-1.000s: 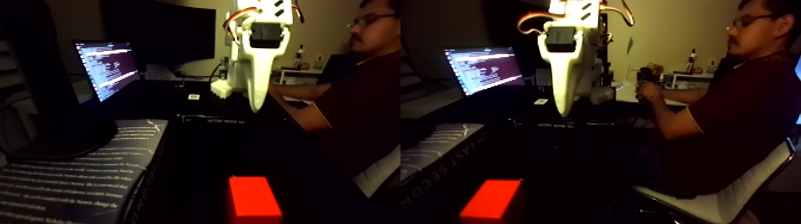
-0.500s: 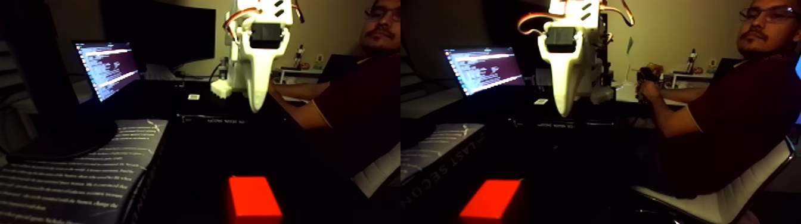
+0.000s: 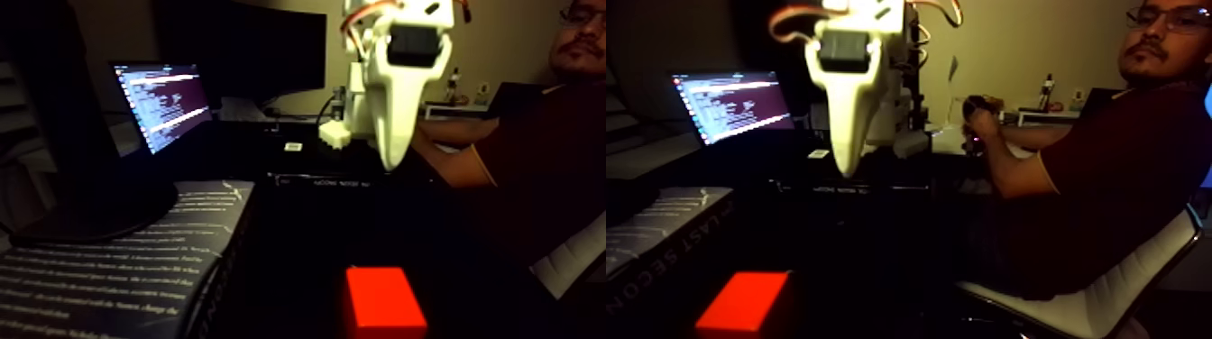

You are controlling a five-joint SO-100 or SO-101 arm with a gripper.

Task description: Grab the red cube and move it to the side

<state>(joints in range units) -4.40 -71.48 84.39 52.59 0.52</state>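
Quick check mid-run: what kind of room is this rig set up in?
Likely a dim home office or hobby desk: a lit laptop, a dark monitor behind it, and a person seated in a chair beside the table.

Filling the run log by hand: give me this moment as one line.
phase: approach | tool: raised, apart from cube, jaw state unclear | red cube: on dark table, near front edge, ungrasped | person's hand: on controller

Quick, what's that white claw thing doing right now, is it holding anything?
Tool: holds nothing, raised well above the red cube, which lies on the dark table. Whether it is open or closed cannot be told; one white finger shows clearly.
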